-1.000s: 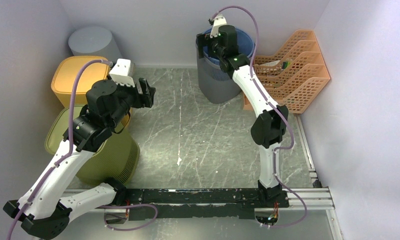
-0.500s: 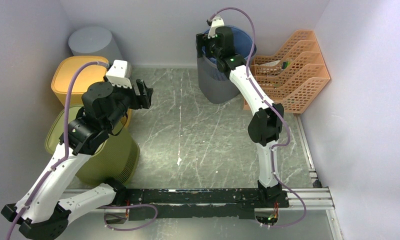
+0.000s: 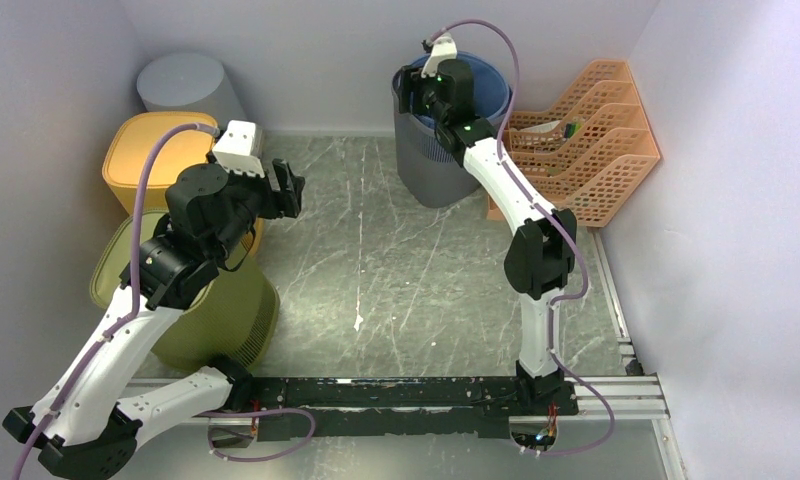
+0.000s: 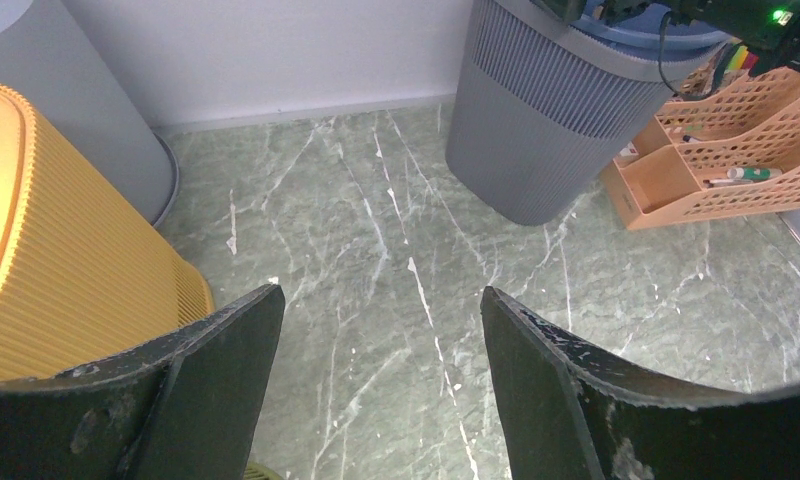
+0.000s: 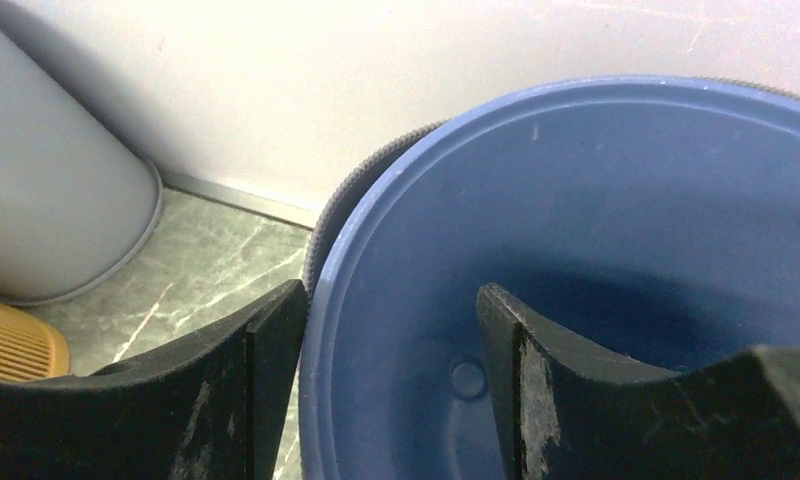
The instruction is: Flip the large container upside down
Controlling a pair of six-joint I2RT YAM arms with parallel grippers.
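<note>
Right wrist view has the right gripper (image 5: 391,300) set astride the rim of the bin (image 5: 396,170), the grey ribbed one with a blue liner (image 5: 626,200), which I take to be the large container. One finger (image 5: 266,380) sits outside the wall, close against the rim's outer edge. The other finger (image 5: 516,380) hangs inside the blue hollow. The jaws stand half-wide, and some blue shows between the inner finger and the wall, so I read this as not yet a pinch.

The relation that matters is that the bin stands upright with its mouth up and its long axis vertical, straight below the hand. The wall runs between the two fingers, and the body of the bin spreads away on the inner finger's side. Tipping it over will call for a firm hold on this rim, then a lift and a roll of the wrist toward open floor. A thin rim grip on a tall bin may slip or swing.

From the top camera the right gripper (image 3: 408,98) is on that bin (image 3: 431,170), while the left gripper (image 3: 288,185) hangs well apart from it across the floor. The right arm is clearly the nearer one. The left gripper (image 4: 381,300) is spread wide and holds nothing, with the bin (image 4: 546,130) ahead of it and off to its right.
</note>
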